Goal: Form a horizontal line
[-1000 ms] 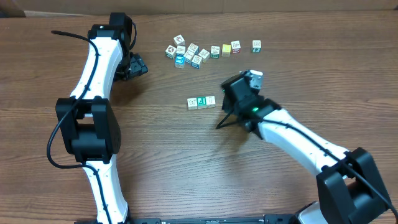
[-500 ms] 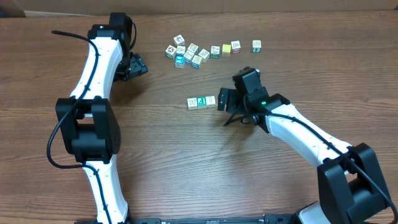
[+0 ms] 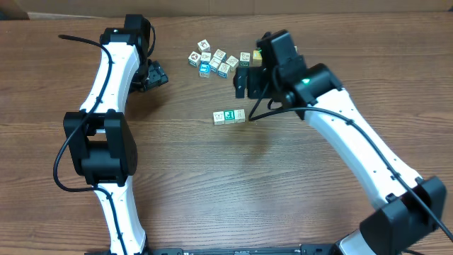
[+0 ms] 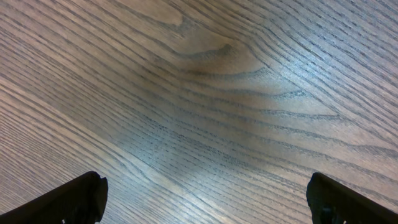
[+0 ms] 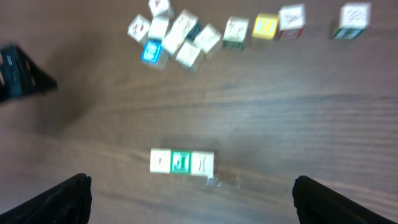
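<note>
My left arm (image 3: 106,78) stands along the left side of the bench (image 3: 212,184). It rises from the near edge, folds at the elbow, and runs up toward the far edge. There the wrist bends back down and to the right. My left end effector (image 3: 156,74) hangs there released, with nothing between its fingers. From its wrist I see only bare wood grain between the two dark fingertips (image 4: 68,199).

To its right, near the far edge, sits a cluster (image 3: 212,61) of tiny cubes. Further cubes (image 5: 266,26) trail off to the right of it, one of them yellow.

The line (image 3: 229,116) lies well apart from that cluster, nearer to me and about mid-bench. I count three cubes in it, touching side by side: white, green, white. From my right wrist it shows straight and level (image 5: 182,162).

My right end effector (image 3: 253,79) hovers between the line and the trailing cubes, fingers spread wide and gripping nothing. My right arm (image 3: 354,142) stretches to it on a long diagonal from the near right corner.
</note>
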Robot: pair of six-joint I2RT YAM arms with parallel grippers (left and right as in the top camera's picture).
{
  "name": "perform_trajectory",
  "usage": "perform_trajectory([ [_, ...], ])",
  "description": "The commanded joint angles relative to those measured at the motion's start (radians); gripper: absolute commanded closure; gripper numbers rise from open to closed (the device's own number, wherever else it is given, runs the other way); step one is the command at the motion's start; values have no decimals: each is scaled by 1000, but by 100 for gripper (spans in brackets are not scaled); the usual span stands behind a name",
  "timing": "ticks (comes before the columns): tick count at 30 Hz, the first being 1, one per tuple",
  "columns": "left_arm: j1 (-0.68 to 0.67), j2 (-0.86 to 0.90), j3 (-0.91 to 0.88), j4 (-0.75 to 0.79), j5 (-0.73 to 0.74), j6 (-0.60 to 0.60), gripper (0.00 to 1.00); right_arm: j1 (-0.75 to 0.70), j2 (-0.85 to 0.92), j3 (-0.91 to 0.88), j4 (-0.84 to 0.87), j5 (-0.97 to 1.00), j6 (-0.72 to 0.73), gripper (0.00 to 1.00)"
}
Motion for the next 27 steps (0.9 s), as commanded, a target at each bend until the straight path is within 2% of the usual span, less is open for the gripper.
perform_trajectory([
  [1,-4,-21,21,-2,-11,4,0,51,97,2,-14,-8,-12,0],
  [11,-4,-21,21,-2,-11,5,0,138,287,2,65,150,10,0],
  [27,-4,-21,21,-2,-11,4,0,138,393,-4,124,139,19,0],
])
